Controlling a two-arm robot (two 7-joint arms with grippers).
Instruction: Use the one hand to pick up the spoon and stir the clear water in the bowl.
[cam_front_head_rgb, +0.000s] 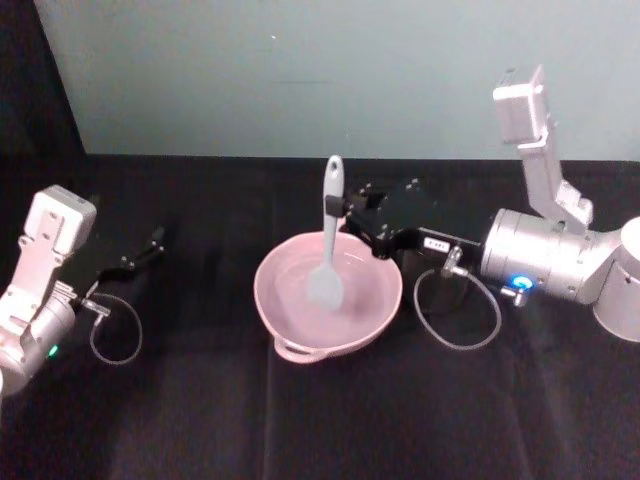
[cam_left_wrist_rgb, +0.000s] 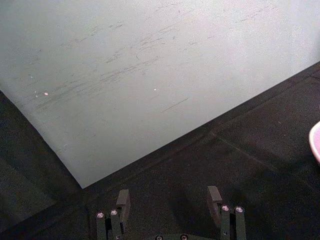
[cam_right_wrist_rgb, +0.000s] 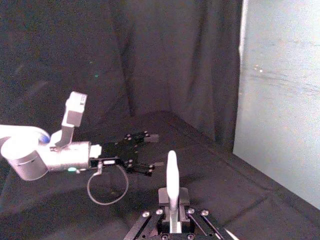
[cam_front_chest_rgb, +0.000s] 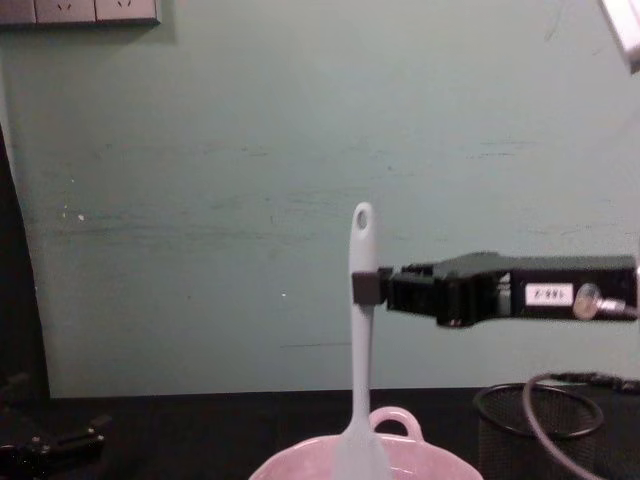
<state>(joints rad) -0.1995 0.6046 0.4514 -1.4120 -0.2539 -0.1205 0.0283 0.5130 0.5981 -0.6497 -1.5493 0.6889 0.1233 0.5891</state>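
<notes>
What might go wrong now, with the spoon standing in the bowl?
The right claw pinches the spoon high on its handle, so it may pivot or slip while stirring. A wide sweep might push the bowl or slop water out. The left claw sits parked, open, at the left.

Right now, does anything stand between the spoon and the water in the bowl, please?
Nothing visible does. The right gripper, shut on the spoon, holds it upright with its blade already inside the bowl. The mesh cup stands aside on the right; the left gripper sits open, far left.
</notes>
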